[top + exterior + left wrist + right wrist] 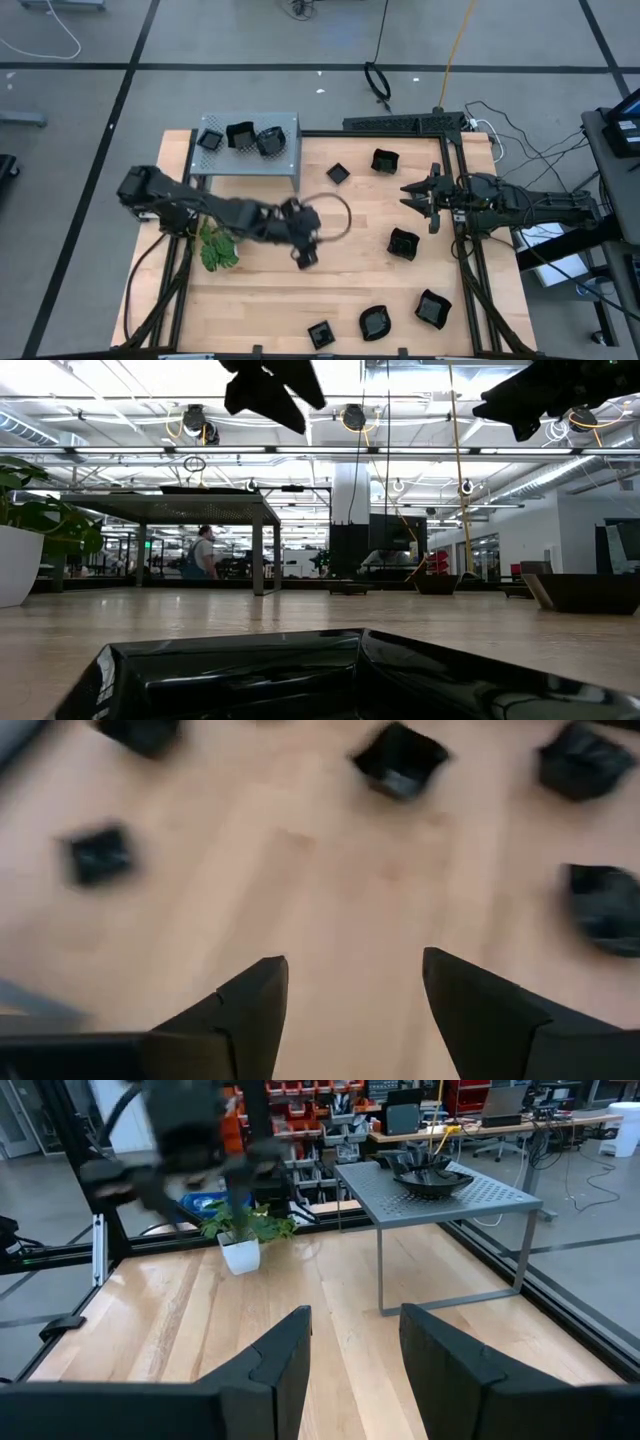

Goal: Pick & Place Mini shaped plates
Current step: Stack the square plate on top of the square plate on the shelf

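The left hand hangs over the middle of the wooden surface with its fingers spread apart and nothing between them. Below it the boards are bare. The right hand waits above the right side of the surface, its fingers parted and empty.

The mini shaped plates lie scattered: two near the back edge, one right of centre, and three along the front edge. Three more sit on the grey perforated shelf at the back left corner. A small green plant in a white pot stands at the left, beside the left arm.

Beyond the surface lies an open workshop with a grey floor, cables, ceiling lights and racks. A person stands far back.
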`<state>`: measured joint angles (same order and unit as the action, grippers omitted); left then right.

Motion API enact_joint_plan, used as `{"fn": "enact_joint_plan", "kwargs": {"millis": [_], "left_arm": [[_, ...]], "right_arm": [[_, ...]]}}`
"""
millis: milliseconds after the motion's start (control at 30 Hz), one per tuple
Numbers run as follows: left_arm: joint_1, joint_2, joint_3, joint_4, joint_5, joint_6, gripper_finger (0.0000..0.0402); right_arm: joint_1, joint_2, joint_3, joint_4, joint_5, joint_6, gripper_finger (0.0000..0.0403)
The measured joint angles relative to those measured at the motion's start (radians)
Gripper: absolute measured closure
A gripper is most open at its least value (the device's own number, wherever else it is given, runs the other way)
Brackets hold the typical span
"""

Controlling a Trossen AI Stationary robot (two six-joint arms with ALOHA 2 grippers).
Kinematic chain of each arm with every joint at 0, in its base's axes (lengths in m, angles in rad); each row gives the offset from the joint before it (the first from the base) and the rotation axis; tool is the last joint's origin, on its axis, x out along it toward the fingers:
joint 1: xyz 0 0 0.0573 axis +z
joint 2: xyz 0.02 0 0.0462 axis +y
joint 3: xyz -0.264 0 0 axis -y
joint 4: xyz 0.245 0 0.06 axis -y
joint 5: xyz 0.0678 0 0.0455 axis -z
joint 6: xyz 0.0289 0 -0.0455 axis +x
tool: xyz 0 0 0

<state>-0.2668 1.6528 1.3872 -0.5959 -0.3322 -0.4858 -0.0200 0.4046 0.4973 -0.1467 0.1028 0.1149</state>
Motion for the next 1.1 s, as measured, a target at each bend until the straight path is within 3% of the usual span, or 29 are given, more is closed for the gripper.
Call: {"fn": "enact_joint_plan", "kwargs": {"millis": [300, 367, 467, 633, 1100], "left_arm": [[-0.188, 0.183, 0.000, 0.199, 0.027, -0.233, 0.0165], [-0.212, 0.227, 0.000, 0.224, 0.027, -0.198, 0.0165], [-0.226, 0.298, 0.000, 0.266, 0.093, -0.155, 0.0165], [-0.266, 0.379, 0.000, 0.357, 0.187, -0.277, 0.0165], [-0.369, 0.406, 0.000, 0.363, 0.103, -0.261, 0.0165]], "right_arm": [[0.000, 0.000, 0.000, 0.000, 0.000, 0.000, 0.0261], [0.000, 0.000, 0.000, 0.000, 0.000, 0.000, 0.0261], [0.000, 0.000, 0.000, 0.000, 0.000, 0.000, 0.0261], [0.000, 0.000, 0.000, 0.000, 0.000, 0.000, 0.0261], [0.000, 0.000, 0.000, 0.000, 0.000, 0.000, 0.0261]]}}
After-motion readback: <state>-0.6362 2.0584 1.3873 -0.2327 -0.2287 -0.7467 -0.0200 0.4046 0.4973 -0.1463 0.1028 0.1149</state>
